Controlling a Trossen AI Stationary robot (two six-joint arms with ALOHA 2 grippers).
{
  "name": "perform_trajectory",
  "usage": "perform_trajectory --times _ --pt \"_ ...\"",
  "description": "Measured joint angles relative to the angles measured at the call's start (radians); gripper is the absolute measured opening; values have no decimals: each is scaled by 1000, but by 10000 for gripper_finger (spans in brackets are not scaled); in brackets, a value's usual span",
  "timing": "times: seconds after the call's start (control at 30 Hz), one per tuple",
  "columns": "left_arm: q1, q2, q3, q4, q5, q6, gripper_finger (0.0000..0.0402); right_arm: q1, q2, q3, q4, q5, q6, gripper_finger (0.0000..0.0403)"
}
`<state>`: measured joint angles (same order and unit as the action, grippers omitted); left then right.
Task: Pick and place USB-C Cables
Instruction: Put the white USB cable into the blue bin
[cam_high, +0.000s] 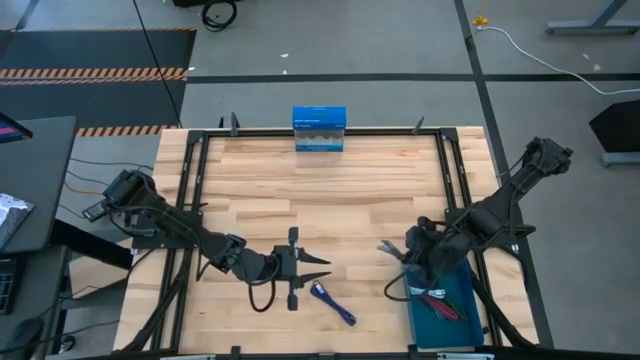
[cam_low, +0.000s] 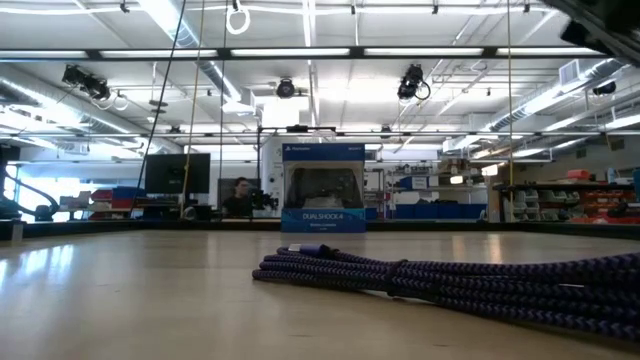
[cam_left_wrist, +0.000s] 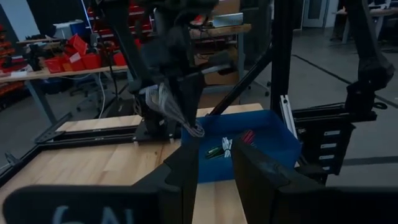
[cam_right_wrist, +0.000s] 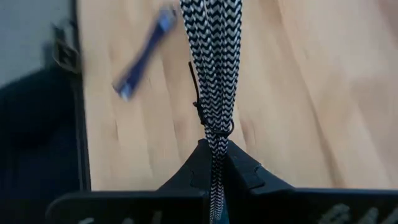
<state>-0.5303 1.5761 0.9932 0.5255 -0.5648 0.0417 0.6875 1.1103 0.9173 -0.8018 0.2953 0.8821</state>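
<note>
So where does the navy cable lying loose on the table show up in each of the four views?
High view: navy cable lies on the wood at bottom centre, just right of the open left gripper.
Low view: across the foreground, before the blue-and-white box.
Left wrist view: not in it.
Right wrist view: upper left, beside the held grey cable.
Shared landmark: the wooden tabletop.

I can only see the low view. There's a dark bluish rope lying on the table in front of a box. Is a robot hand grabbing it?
Observer: No. The left gripper is open beside that navy cable, not touching it.
Operator: Where's the other hand?
Observer: The right gripper is shut on a grey braided cable, holding it above the table.
Operator: Where do the ropes go?
Observer: Probably the blue bin by the right arm; a few other cables already lie in it.
</note>
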Motion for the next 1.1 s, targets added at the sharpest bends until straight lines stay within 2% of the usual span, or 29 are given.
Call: perform_trajectory --times 0.23,0.5,0.83,1.1 --pt "0 0 0 0 0 -16 105 46 0 0 -171 -117 239 19" --pt "4 0 0 -5 0 -31 105 150 4 0 -245 -295 472 19" --pt "8 0 0 -13 1 -62 105 284 82 -57 -291 -320 769 22" --pt "12 1 0 -54 0 -129 105 333 129 -139 -207 -366 864 49"
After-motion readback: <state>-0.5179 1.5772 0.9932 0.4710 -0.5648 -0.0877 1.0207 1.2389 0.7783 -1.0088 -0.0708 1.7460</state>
